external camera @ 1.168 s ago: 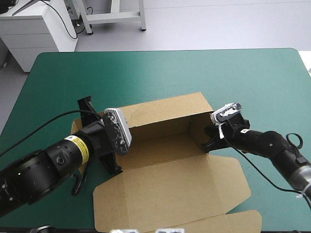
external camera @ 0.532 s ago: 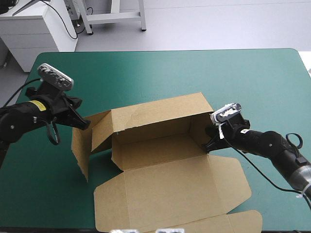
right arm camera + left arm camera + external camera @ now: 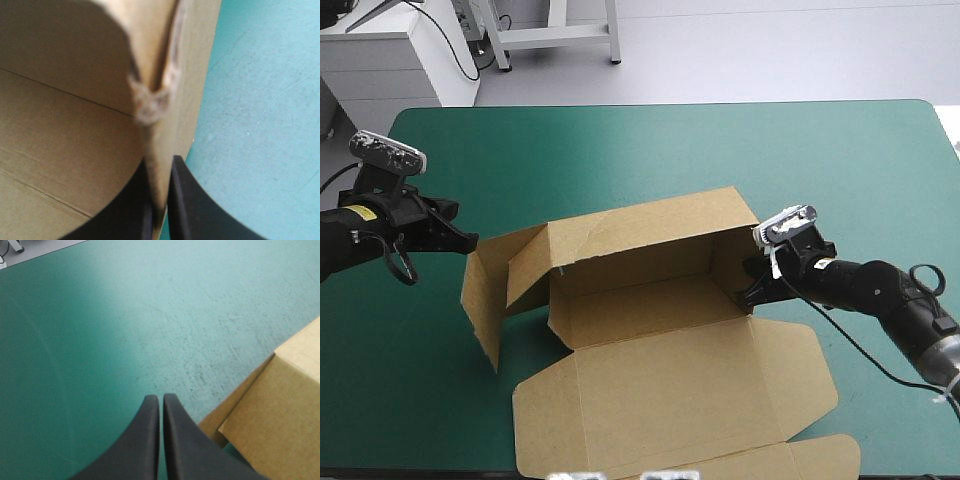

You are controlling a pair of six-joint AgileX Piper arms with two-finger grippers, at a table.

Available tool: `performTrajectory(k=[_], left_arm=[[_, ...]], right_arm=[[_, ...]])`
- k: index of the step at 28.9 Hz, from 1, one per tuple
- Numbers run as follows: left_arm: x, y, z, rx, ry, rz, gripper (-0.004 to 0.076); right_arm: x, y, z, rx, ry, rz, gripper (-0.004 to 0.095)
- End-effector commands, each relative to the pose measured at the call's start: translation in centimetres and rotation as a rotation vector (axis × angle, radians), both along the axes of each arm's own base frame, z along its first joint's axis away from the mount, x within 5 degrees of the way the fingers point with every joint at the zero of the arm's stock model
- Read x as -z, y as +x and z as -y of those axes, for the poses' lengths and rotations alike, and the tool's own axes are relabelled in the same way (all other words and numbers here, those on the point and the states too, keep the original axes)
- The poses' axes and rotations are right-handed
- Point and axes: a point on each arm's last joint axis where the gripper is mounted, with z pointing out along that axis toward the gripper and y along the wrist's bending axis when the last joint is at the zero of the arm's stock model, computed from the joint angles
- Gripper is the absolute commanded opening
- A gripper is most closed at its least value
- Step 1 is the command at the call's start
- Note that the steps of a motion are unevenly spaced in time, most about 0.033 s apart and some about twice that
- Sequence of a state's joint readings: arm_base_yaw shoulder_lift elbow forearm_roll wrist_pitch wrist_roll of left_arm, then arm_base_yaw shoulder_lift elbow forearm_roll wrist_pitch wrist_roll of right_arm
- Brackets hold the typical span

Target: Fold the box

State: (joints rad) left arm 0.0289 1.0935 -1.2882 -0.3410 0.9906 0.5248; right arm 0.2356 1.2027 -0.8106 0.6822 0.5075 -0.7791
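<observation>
Out past the left flap of the box (image 3: 650, 300), farther back than just before: left gripper (image 3: 468, 240), fingers pressed together, empty, flap beside it, not touching. Right gripper (image 3: 159, 165) unmoved, pinching the right end wall between its fingers, tray interior beside it.

Box (image 3: 670, 390): brown board, paper-faced, matt throughout. Faces are smooth, with pressed crease lines. The cut edge at the wall corner in the right wrist view is frayed, with pale, fuzzy fibres.

Cover (image 3: 620, 150): teal-green, matt. The left wrist view shows a fine grain with faint scuffs and specks, and a soft diffuse sheen where light falls.

Left gripper (image 3: 161, 401): black fingers (image 3: 142, 440) are smooth and look like moulded plastic or rubber. Satin finish, slight highlight along the edges.

Right gripper (image 3: 160, 167): same black finish, smooth and dull.
</observation>
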Motion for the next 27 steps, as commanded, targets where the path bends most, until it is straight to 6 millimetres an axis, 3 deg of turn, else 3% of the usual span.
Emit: performTrajectory(k=[1,8,11,20,27], left_arm=[[-1.7,-0.3,0.1,-0.010,-0.032,0.100,0.0009],[-1.7,-0.4,0.1,-0.007,-0.031,0.092,0.0009],[-1.7,-0.4,0.1,-0.008,-0.029,0.094,0.0009],[-1.7,-0.3,0.1,-0.011,-0.027,0.101,0.0009],[-1.7,-0.3,0.1,-0.011,-0.027,0.098,0.0009]], right_arm=[[-3.5,-0.1,0.2,0.035,0.002,-0.002,-0.0016],[-6.9,-0.4,0.9,0.100,-0.048,-0.109,-0.0016],[-7.1,-0.5,0.9,0.119,-0.048,-0.160,-0.0016],[-4.4,0.6,1.2,0.147,-0.159,-0.341,-0.0016],[-2.0,2.9,0.6,0.153,-0.181,-0.431,-0.0016]])
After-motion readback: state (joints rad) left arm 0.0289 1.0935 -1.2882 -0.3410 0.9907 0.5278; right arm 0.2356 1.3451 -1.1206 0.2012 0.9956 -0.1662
